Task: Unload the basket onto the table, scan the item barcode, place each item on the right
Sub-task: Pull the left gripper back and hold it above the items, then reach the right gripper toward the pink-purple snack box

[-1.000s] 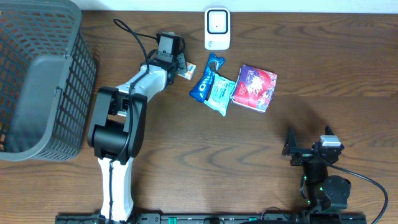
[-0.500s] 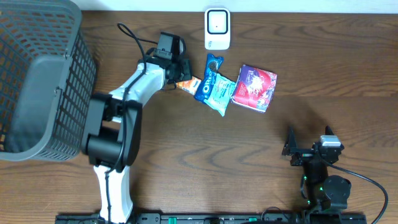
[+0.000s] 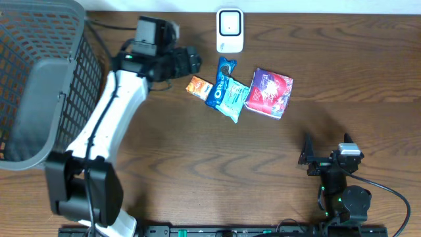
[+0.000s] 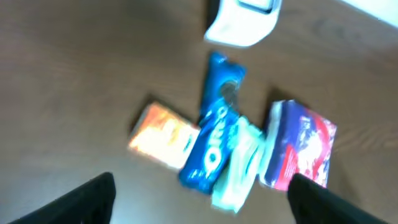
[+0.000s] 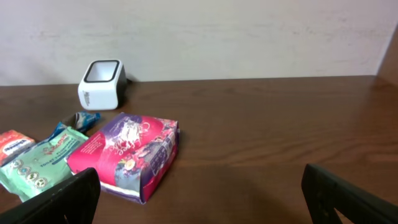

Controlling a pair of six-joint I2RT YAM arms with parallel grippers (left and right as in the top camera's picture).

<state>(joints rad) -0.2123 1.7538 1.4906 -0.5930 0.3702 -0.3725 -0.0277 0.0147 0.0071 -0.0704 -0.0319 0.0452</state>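
Swinging back toward the far-left corner since half a second ago, the left gripper (image 3: 191, 60) now hovers above bare wood beside the grey plastic mesh basket (image 3: 85, 72), and its white arm stretches in a long diagonal across the dark wooden table (image 3: 197, 171) instead of folding up close to the goods. It has let go of the small orange snack packet (image 3: 199, 86), which it was carrying a second ago; the packet now lies flat on the table, clear of the fingers and touching the left edge of the blue Oreo cookie wrapper (image 3: 222, 82). In the left wrist view the two dark fingers (image 4: 93, 199) stand wide apart at the lower corners with nothing between them, so the hand is released and empty. Beside the Oreo wrapper, the pale green soft pack (image 3: 233, 100) and the purple-and-red boxy pack (image 3: 270, 92) lie where they lay before, and the white barcode scanner (image 3: 229, 29) stands at the far edge, just beyond the wrapper's tip. At the near-right corner the right gripper (image 3: 307, 157) has not shifted, its fingers spread wide and holding nothing.
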